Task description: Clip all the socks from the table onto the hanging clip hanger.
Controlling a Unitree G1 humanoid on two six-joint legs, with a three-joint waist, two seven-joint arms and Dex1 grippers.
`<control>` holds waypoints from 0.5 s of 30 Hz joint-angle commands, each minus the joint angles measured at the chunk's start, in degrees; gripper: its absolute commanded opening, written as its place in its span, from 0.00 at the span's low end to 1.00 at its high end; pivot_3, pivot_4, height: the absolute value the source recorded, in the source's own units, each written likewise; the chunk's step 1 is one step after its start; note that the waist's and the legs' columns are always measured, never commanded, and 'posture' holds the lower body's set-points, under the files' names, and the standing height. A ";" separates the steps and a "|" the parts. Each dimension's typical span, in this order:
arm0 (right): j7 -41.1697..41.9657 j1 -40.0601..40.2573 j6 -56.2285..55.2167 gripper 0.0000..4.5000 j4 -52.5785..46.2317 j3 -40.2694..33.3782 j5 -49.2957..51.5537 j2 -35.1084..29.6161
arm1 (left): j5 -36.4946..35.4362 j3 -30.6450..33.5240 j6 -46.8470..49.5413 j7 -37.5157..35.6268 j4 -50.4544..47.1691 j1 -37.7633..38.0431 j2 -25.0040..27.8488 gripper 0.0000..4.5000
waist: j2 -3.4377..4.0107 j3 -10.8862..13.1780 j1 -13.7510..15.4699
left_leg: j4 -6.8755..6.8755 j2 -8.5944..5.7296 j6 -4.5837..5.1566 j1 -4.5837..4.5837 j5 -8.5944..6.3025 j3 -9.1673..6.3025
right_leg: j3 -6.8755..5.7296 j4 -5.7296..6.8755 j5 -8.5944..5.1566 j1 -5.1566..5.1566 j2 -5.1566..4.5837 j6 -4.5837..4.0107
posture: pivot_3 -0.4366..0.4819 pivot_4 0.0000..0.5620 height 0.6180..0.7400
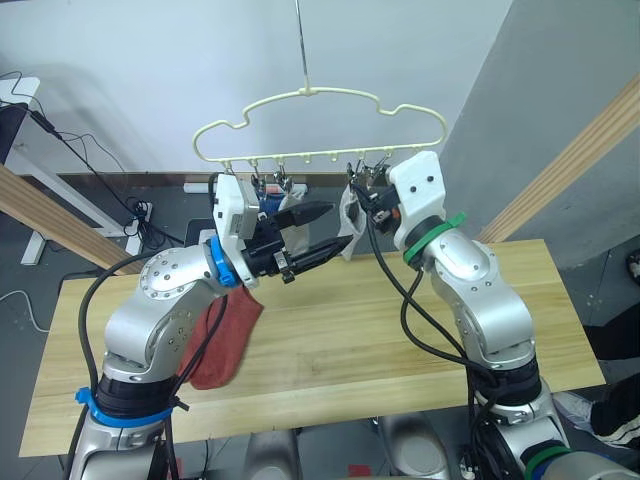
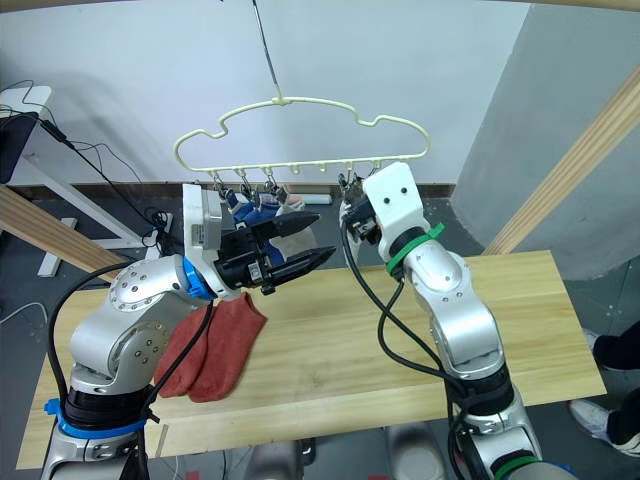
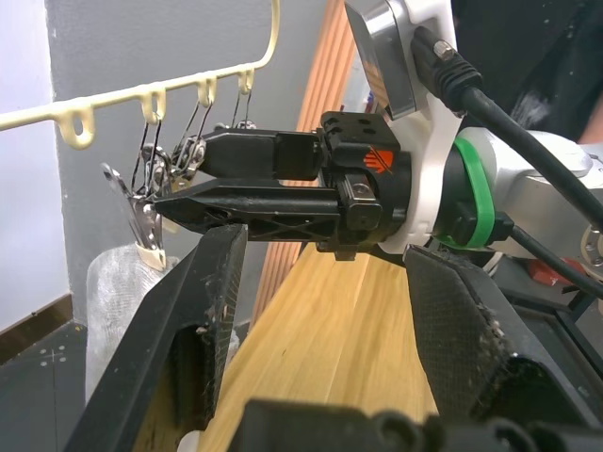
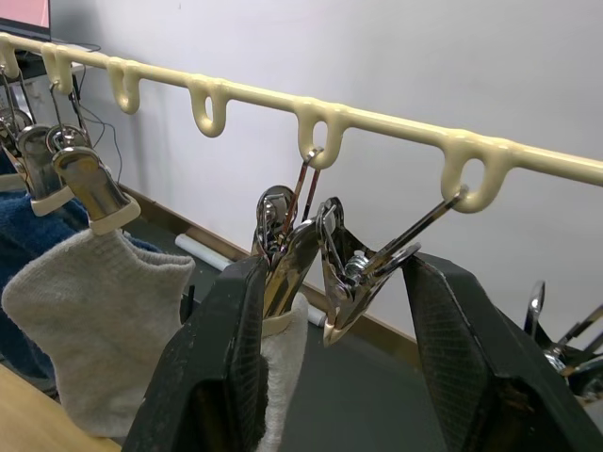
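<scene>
While two rust-red socks (image 2: 212,345) lie flat on the pale wooden worktop (image 2: 400,340) under the left arm, the rest of the action is up at the cream clip hanger (image 1: 320,125), which hangs by its metal hook above the far edge of the worktop. A blue sock (image 2: 255,212) dangles from clips on the hanger's left side, and a light grey sock (image 4: 99,320) hangs from a clip there too, with blue fabric right behind it. A second grey sock (image 4: 283,363) sits under a clip near the middle of the row, and the right gripper (image 4: 330,311) is right there, its jaws spread apart on either side of two metal clips (image 4: 320,259), one black finger against the clip that sits on that sock. Whether that clip has actually bitten the sock, I can't tell. The left gripper (image 1: 320,235) is raised in front of the hanger, pointing toward the right gripper, jaws released and holding nothing; its fingertips are just beside the second grey sock. In the left wrist view the right gripper's fingers (image 3: 254,202) reach up to the clips under the hanger's rail. Beyond the worktop there's a white wall with cables on the floor, and a wooden pole (image 1: 575,160) leans on the right.
</scene>
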 commanded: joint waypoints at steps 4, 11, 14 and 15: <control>0.32 -1.25 -2.60 0.52 0.42 0.33 0.14 0.72 | 0.22 0.04 -0.55 -0.05 -1.53 -0.27 0.48 0.65 | 0.00 0.00 0.00 | 0.00 0.00 0.00 0.00 0.00 0.00 | 0.00 0.00 0.00 0.00 0.00 0.00 | 0.24 0.49 0.97; -0.31 -1.83 -4.12 0.52 2.98 -0.61 -0.23 0.83 | 0.39 0.08 -0.59 0.09 -1.79 0.02 0.54 0.65 | 0.00 0.00 0.02 | 0.00 0.00 0.00 0.00 0.00 0.00 | 0.00 0.01 0.00 0.00 0.00 0.00 | 0.25 0.49 0.97; -0.16 -1.50 -4.16 0.52 2.79 -0.54 0.00 0.93 | 0.49 0.00 -0.67 -0.02 -1.77 0.10 0.59 0.65 | 0.00 0.00 0.02 | 0.00 0.01 0.00 0.00 0.00 0.00 | 0.00 0.00 0.00 0.00 0.00 0.00 | 0.25 0.49 0.97; -0.09 -1.37 -4.15 0.52 2.72 -0.54 0.16 1.04 | 0.50 -0.04 -0.71 -0.12 -1.69 0.08 0.60 0.65 | 0.00 0.00 0.02 | 0.00 0.01 0.00 0.00 0.00 0.00 | 0.00 0.00 0.00 0.00 0.00 0.00 | 0.25 0.49 0.97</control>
